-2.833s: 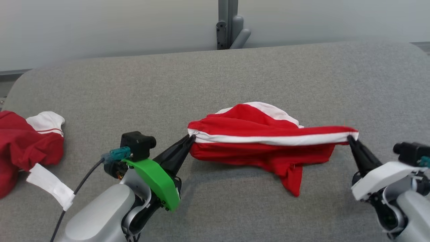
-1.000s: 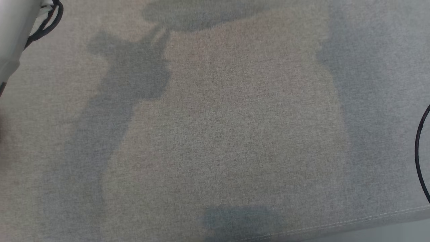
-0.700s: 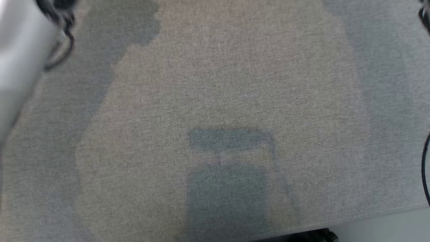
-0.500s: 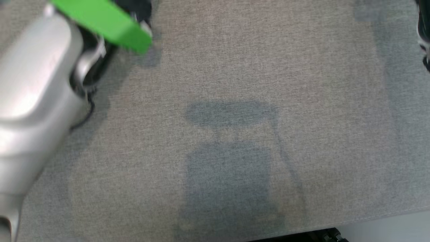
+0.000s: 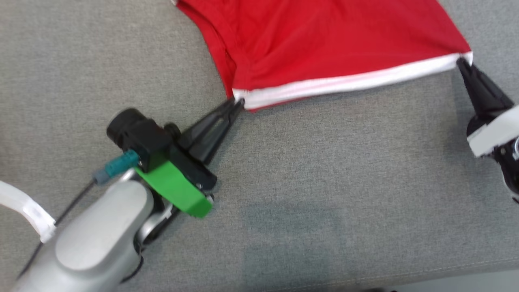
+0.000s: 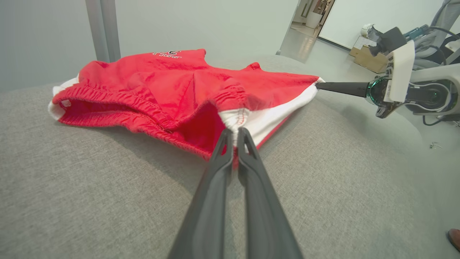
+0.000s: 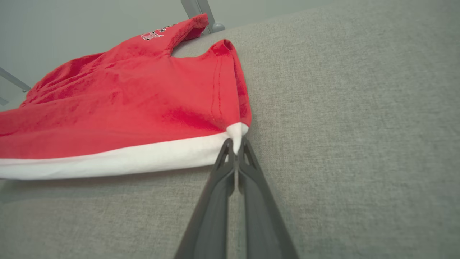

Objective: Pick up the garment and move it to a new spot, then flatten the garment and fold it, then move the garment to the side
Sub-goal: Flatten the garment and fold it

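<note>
Red garment (image 5: 324, 36), grey table (image 5: 324, 162): our left jaws, right jaws clenched on hem corners; left wrist view adds waistband (image 6: 118, 98), boxes (image 6: 370, 59).

red garment (image 5: 324, 40), white hem band, spread on grey cloth surface (image 5: 324, 170).

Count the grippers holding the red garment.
2. The left gripper pinches the garment at the left corner of its white hem; the right gripper pinches the hem's right corner.
</note>
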Tool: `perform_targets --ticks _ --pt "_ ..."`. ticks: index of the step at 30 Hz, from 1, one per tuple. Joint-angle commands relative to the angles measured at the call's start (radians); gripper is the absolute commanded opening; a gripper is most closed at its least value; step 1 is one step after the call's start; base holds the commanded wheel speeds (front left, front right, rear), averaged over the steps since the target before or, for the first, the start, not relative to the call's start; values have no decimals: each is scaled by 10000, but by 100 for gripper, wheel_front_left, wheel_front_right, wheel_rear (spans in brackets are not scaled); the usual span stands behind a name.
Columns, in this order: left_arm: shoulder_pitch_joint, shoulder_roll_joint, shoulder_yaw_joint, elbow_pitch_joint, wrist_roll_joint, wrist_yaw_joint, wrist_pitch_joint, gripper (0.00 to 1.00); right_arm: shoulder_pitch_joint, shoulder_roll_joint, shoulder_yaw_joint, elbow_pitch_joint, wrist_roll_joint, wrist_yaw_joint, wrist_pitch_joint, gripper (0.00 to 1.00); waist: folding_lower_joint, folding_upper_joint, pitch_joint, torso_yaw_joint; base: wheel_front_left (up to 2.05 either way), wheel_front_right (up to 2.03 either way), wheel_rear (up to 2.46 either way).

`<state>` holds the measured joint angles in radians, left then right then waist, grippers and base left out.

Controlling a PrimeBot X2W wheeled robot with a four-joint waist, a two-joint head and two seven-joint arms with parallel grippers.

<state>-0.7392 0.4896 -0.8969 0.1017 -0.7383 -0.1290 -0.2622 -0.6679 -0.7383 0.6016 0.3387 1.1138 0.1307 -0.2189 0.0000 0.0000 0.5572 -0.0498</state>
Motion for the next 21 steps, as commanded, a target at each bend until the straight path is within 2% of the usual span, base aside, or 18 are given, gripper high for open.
perform_targets --ticks 1,4,11,16,21 --pt "389 -66 34 -66 160 -30 -27 0 376 -80 22 -62 98 0 -64 0 0 0 -787 176 0 0 0" --pt "1104 -135 -14 -110 376 -30 -27 0 1069 -278 54 -162 168 -2 -135 0 0 0 -1194 183 0 0 0" --pt "2605 -310 -34 -146 33 -30 -27 0 2940 -730 -315 -635 377 -5 -304 0 0 0 -2208 281 0 0 0" --pt "3689 -237 80 -501 -107 -30 -29 0 4666 -1298 -1006 -1402 457 -10 -356 0 0 0 -2931 287 0 0 0" --pt "4050 -56 -256 -806 -257 -18 -29 0 5811 -1838 -1901 -2288 468 -11 36 0 0 0 -3168 357 0 0 0"
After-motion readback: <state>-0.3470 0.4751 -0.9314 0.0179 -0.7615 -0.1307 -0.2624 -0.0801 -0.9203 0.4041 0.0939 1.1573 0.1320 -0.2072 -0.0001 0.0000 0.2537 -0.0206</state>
